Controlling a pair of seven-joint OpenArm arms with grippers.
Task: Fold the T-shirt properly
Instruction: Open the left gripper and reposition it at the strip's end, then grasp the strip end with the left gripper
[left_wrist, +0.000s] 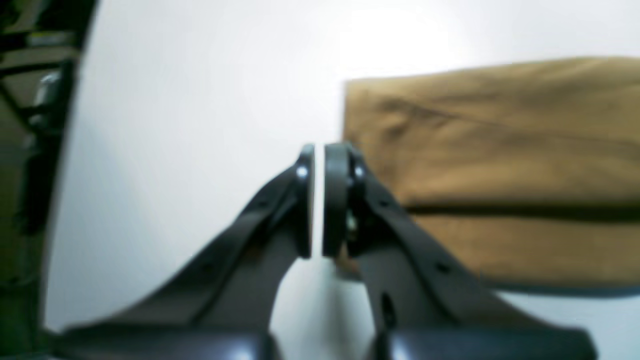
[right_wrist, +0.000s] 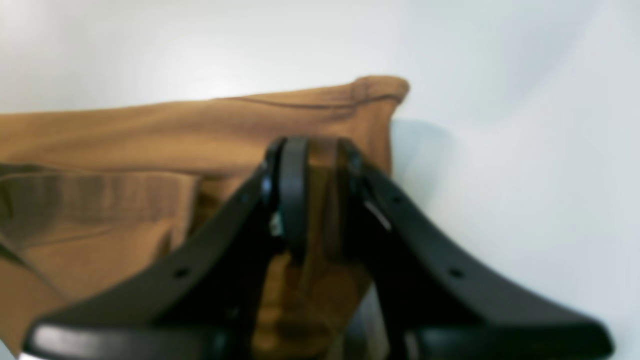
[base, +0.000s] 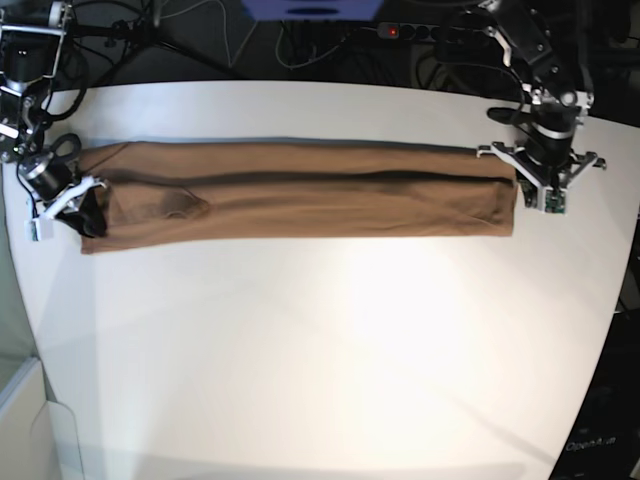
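The T-shirt (base: 300, 195) is lying on the white surface (base: 320, 350) toward its far side, folded lengthwise into one long narrow band that is stretching almost from the left edge to the right edge. A dark crease is running along the length of the band.

At the band's left end, the right gripper (right_wrist: 317, 200) is reaching in low from the far left corner, its wrist angled down and in toward the cloth. Its jaws are closing on the tan fabric, a fold of which is filling the gap between them in the wrist view, with the shirt's corner bunching up just beyond.

At the band's right end, the left gripper (left_wrist: 318, 200) is hanging from an arm that is coming down from the far right corner, wrist pointing nearly straight down at the surface. Its jaws are pressed nearly together with only a thin sliver of white showing between them, holding nothing. They are sitting just beside the shirt's squared-off end, where one finger (left_wrist: 337, 200) is overlapping the cloth's edge in the wrist view.
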